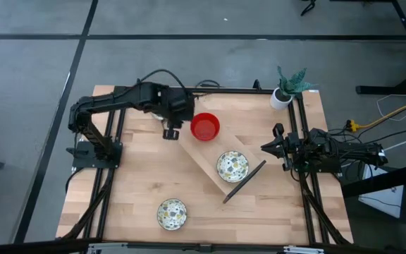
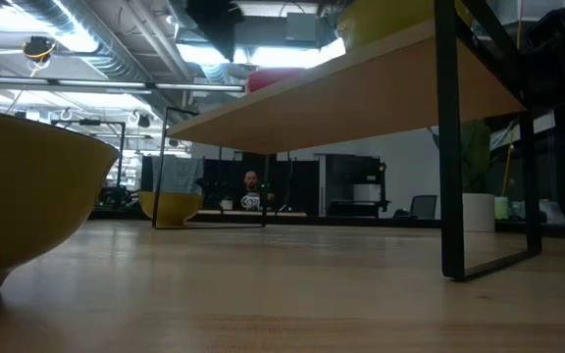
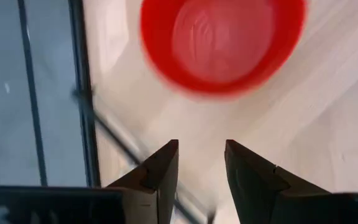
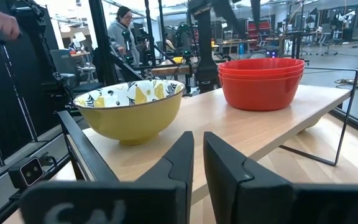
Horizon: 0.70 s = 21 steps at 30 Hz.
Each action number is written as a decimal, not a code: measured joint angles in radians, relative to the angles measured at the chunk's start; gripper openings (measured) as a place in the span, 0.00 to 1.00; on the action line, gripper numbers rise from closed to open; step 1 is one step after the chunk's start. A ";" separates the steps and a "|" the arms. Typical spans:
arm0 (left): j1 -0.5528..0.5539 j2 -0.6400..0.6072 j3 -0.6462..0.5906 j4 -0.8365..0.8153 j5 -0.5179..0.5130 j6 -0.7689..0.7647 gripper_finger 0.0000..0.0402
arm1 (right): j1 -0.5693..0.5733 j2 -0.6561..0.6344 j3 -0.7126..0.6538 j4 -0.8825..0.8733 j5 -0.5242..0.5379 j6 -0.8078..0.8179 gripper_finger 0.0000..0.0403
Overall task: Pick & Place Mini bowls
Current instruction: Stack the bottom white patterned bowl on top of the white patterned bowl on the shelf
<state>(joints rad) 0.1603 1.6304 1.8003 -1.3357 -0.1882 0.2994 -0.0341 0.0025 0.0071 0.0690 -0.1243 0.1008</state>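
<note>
Red, glossy stacked bowls [image 1: 205, 127] sit on the raised wooden shelf [image 1: 210, 156], a patterned bowl [image 1: 232, 166] beside them and another [image 1: 172, 214] on the table [image 1: 132, 183]. My left gripper [image 3: 201, 168] hovers just beside the red stack, fingers parted and empty. My right gripper [image 4: 197, 165] waits near the shelf, nearly closed, empty. Judgement: rigid, light, slick, possibly breakable; pinch the rim wall.

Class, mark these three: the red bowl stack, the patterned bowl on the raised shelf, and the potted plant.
Red bowl stack [image 1: 205, 127], high view, inside of the top bowl.
Patterned bowl on the shelf [image 1: 232, 166], high view, speckled inside.
Potted plant [image 1: 281, 98], high view, white pot.
</note>
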 joint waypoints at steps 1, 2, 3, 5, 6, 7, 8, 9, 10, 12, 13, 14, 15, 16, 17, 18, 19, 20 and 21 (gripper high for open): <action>0.014 -0.008 0.000 -0.023 0.003 -0.015 0.31 | 0.000 0.000 0.000 0.000 0.000 0.000 0.10; 0.024 -0.019 0.000 -0.037 0.007 -0.027 0.31 | 0.000 0.001 0.000 0.000 0.000 0.000 0.10; 0.035 -0.028 0.000 -0.045 0.011 -0.035 0.31 | 0.000 0.002 0.000 0.000 0.000 0.000 0.10; 0.054 -0.045 0.000 -0.063 0.024 -0.049 0.31 | 0.000 0.002 0.000 0.000 0.000 0.000 0.10; 0.060 -0.051 0.000 -0.066 0.025 -0.056 0.31 | 0.000 0.002 0.000 0.000 0.000 0.000 0.10; 0.063 -0.059 0.000 -0.067 0.025 -0.063 0.31 | 0.000 0.002 0.000 0.000 0.000 0.000 0.10; 0.068 -0.068 0.000 -0.071 0.026 -0.068 0.31 | 0.000 0.002 0.000 0.000 0.000 0.000 0.10; 0.072 -0.078 0.000 -0.079 0.026 -0.070 0.31 | 0.000 0.002 0.000 -0.001 0.000 0.000 0.10; 0.075 -0.087 0.000 -0.085 0.026 -0.070 0.31 | 0.000 0.002 0.000 -0.001 0.000 0.000 0.10; 0.082 -0.104 -0.004 -0.097 0.026 -0.074 0.31 | 0.000 0.002 0.000 -0.001 0.000 0.000 0.10; 0.087 -0.113 -0.011 -0.100 0.027 -0.077 0.31 | 0.000 0.002 0.000 -0.001 0.000 0.000 0.10; 0.092 -0.122 -0.019 -0.107 0.026 -0.079 0.31 | 0.000 0.002 0.000 -0.001 0.000 0.000 0.10; 0.095 -0.133 -0.029 -0.114 0.026 -0.083 0.31 | 0.000 0.002 0.000 -0.001 0.000 0.000 0.10; 0.100 -0.146 -0.042 -0.119 0.026 -0.089 0.31 | 0.000 0.002 0.000 -0.001 0.000 0.000 0.10; 0.104 -0.160 -0.059 -0.121 0.026 -0.096 0.31 | 0.000 0.002 0.000 -0.001 0.000 0.000 0.10; 0.108 -0.175 -0.077 -0.121 0.026 -0.102 0.31 | 0.000 0.002 0.000 -0.001 0.000 0.000 0.10; 0.111 -0.189 -0.095 -0.121 0.026 -0.105 0.31 | 0.000 0.002 0.000 -0.001 0.000 0.000 0.10; 0.113 -0.202 -0.113 -0.122 0.026 -0.108 0.31 | 0.000 0.002 0.000 -0.001 0.000 0.000 0.10; 0.113 -0.214 -0.131 -0.122 0.026 -0.113 0.31 | 0.000 0.002 0.000 -0.001 0.000 0.000 0.10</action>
<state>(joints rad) 0.2733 1.4167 1.6692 -1.4574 -0.1619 0.1868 -0.0341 0.0040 0.0071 0.0677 -0.1243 0.1005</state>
